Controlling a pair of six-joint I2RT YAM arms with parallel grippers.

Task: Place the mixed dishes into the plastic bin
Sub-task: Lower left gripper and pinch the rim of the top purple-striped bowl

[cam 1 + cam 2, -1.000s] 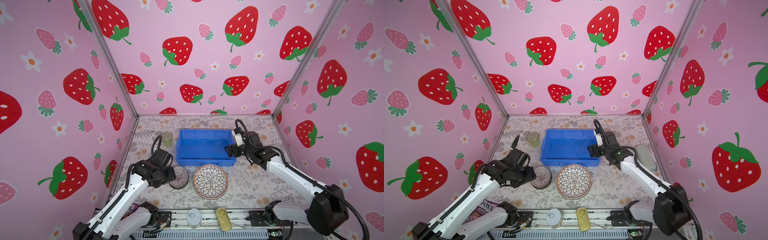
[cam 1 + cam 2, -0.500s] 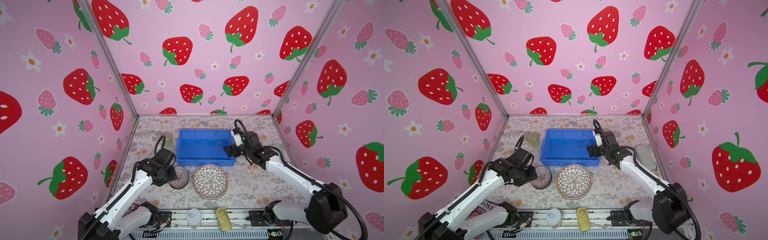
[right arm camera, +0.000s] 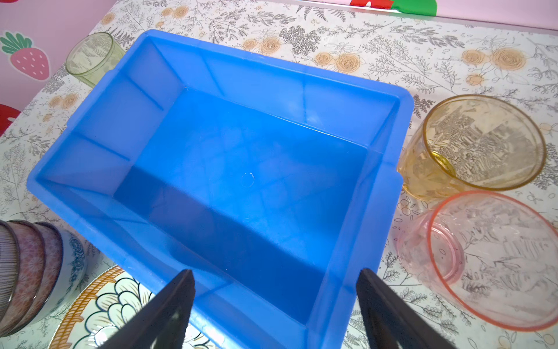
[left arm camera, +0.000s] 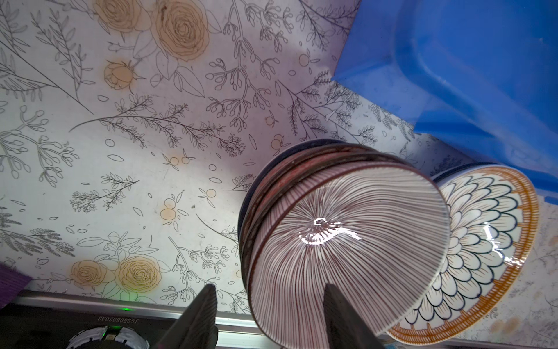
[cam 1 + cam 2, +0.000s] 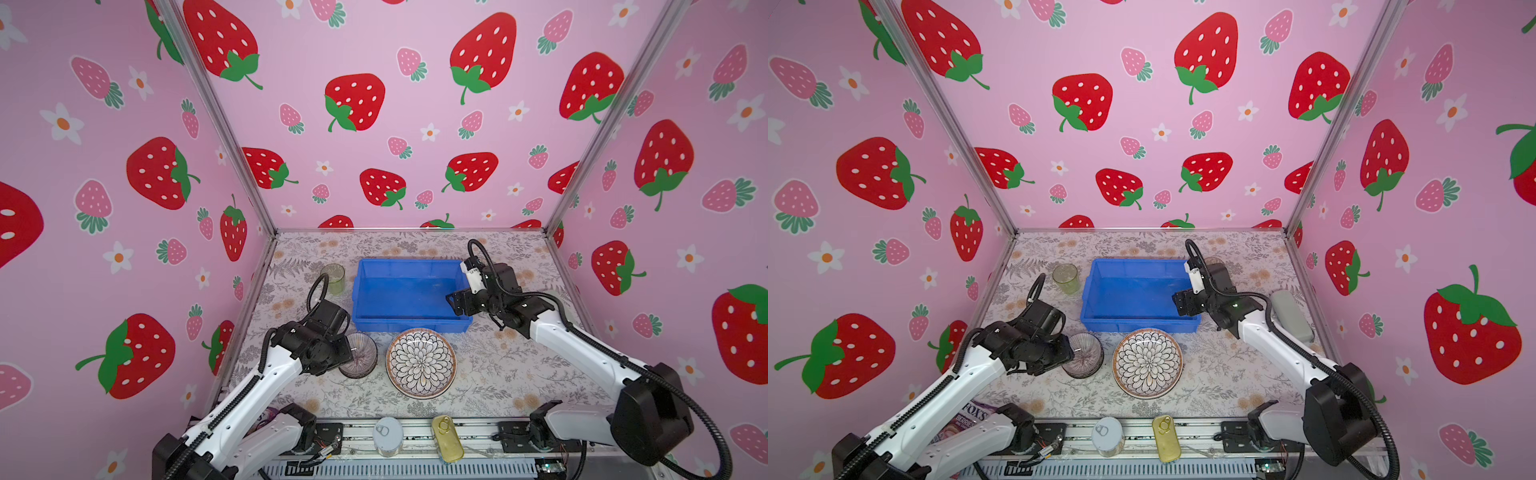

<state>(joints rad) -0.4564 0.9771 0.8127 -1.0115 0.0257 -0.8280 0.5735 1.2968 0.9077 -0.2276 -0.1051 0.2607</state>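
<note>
A stack of nested bowls [image 5: 360, 354] with a purple-striped one on top [image 4: 347, 241] stands left of the petal-patterned plate [image 5: 421, 362], in front of the blue plastic bin [image 5: 409, 326]. My left gripper [image 4: 268, 291] is open and straddles the top bowl's rim. One finger is over the inside, and the other is outside, with a gap to the wall. My right gripper [image 3: 276, 275] hangs open over the bin's near right corner, holding nothing. The bin [image 3: 241, 169] holds nothing. A green tumbler [image 5: 333, 278] stands at its far left. Amber [image 3: 480, 145] and pink [image 3: 489, 256] tumblers stand at its right.
A silver round tin [image 5: 387, 434] and a gold oval tin [image 5: 446, 442] lie on the front rail. A purple candy bag [image 5: 971, 415] lies under the left arm. A grey object [image 5: 1291, 316] rests by the right wall. Pink walls enclose three sides.
My left gripper has moved in onto the striped bowl's rim and its jaws have narrowed a little. The right gripper has barely moved.
</note>
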